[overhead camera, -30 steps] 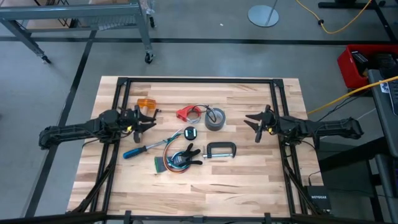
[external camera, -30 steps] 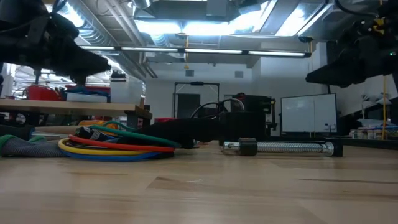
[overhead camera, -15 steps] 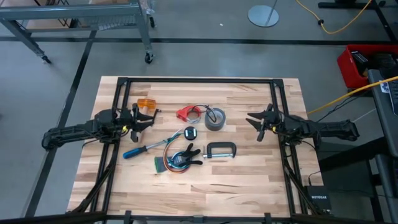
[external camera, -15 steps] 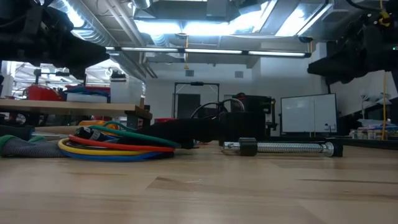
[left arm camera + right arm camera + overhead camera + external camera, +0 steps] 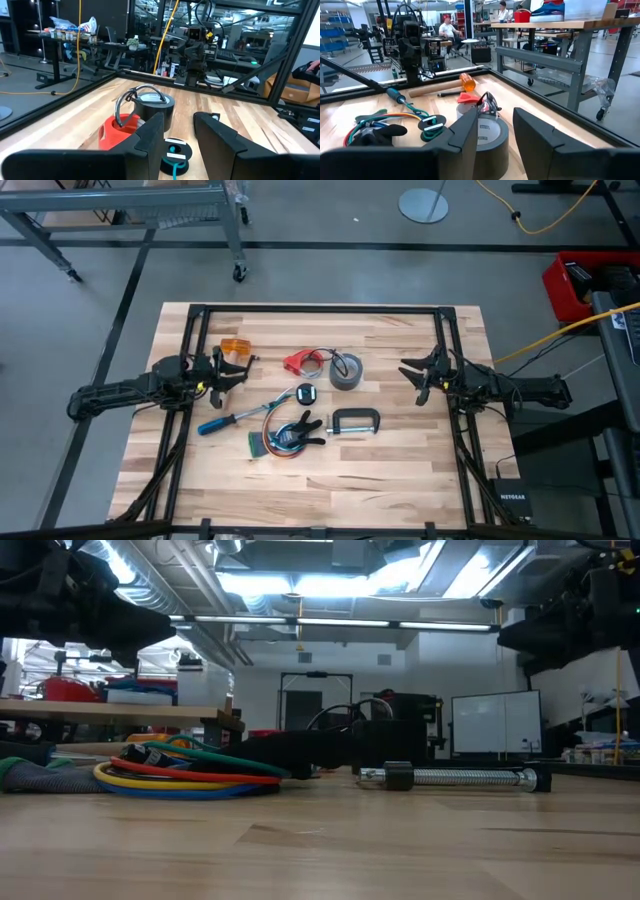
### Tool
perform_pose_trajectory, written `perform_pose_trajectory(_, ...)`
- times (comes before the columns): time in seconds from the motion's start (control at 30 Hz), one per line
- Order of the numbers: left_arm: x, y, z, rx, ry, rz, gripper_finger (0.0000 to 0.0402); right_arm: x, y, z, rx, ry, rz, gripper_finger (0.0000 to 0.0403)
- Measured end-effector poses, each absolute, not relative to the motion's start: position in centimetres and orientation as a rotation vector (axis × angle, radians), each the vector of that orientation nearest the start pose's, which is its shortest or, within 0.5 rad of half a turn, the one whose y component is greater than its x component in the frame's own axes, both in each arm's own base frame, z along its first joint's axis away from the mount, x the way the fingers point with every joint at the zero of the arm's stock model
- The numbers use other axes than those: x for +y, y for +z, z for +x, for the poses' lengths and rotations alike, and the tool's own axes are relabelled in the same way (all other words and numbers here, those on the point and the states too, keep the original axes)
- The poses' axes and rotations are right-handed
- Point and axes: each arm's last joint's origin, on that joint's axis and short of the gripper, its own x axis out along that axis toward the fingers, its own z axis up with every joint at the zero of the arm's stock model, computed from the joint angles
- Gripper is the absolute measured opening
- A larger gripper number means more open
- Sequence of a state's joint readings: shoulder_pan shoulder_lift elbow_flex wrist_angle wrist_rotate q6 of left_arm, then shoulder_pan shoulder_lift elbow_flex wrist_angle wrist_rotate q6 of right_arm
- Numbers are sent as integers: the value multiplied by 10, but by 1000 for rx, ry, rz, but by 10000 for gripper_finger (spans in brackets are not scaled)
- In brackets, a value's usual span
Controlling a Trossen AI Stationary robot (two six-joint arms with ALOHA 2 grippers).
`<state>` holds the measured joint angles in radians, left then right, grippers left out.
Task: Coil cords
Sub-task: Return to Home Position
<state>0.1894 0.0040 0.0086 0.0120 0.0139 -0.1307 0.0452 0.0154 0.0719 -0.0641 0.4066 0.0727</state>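
Cords lie in two places on the pale wooden counter (image 5: 400, 470). You will find the looped multicoloured wire bundle (image 5: 268, 444), with yellow, orange, blue and green strands, near the counter's middle, toward the edge at the bottom of the high view. A black spring clamp (image 5: 303, 428) lies on it. The thin dark cord (image 5: 320, 356) forms a loop joined to a small red plastic piece (image 5: 296, 361). In the left wrist view the loop arches over the grey roll of duct tape (image 5: 346, 370) just beside it.

A small black spool (image 5: 305, 394) wound with blue-green wire lies flat between the tape roll and the bundle. A blue-handled screwdriver (image 5: 220, 422) lies to the left of the bundle, and a black C-clamp (image 5: 355, 421) lies just to its right. An orange translucent piece (image 5: 234, 345) sits near the left arm.

Your left end effector (image 5: 243, 372) hovers over the counter's left side and points toward the red piece. Its fingers are spread apart and hold nothing. Your right end effector (image 5: 409, 378) hovers over the right side, apart from the tape roll, with its fingers likewise parted and empty. Neither end effector touches either cord.
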Motion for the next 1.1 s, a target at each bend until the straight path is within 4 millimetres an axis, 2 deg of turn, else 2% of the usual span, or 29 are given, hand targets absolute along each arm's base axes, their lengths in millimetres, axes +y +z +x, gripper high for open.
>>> perform_pose_trajectory(1.1,18,167,96,-26,174,-129,107,-7,174,95,-41,-352,78,129)
